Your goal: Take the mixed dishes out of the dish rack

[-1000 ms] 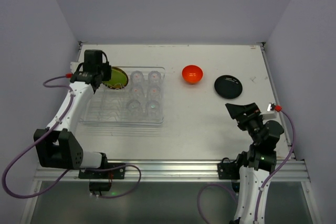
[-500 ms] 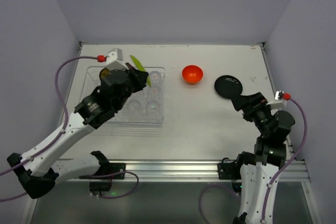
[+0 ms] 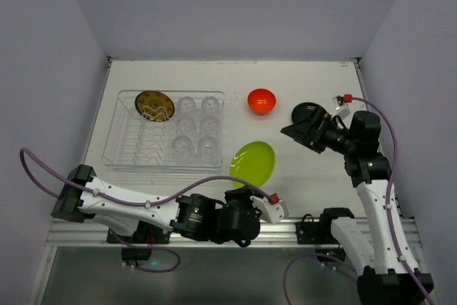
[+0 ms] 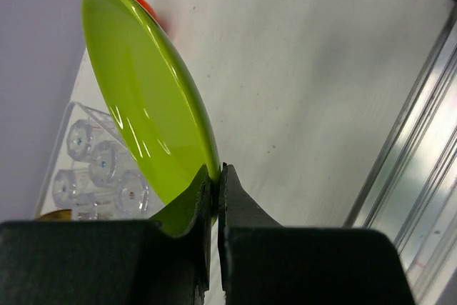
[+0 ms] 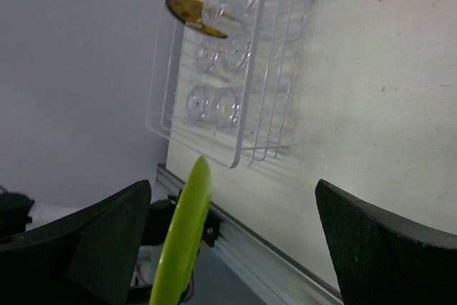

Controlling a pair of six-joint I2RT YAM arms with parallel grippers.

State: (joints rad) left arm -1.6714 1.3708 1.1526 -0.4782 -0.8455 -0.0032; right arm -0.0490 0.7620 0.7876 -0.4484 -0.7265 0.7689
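My left gripper (image 3: 248, 192) is shut on the rim of a plain lime-green plate (image 3: 253, 163) and holds it tilted over the table, right of the rack's near corner. In the left wrist view the jaws (image 4: 216, 176) pinch the plate's (image 4: 146, 101) lower edge. The clear dish rack (image 3: 128, 151) holds a yellow-brown patterned plate (image 3: 155, 105) and several clear glasses (image 3: 196, 125). The orange bowl (image 3: 262, 101) and the black plate (image 3: 305, 111) lie on the table. My right gripper (image 3: 294, 132) is open and empty, just in front of the black plate.
The left arm lies low along the table's front edge, near the metal rail (image 3: 285, 226). In the right wrist view the lime plate (image 5: 184, 237) shows edge-on between the wide-open fingers, with the rack (image 5: 275, 80) beyond. Walls close in on three sides.
The left arm lifted the lime-green plate out of the rack and swung it to the front middle of the table. The right arm moved up and in toward the lime-green plate.
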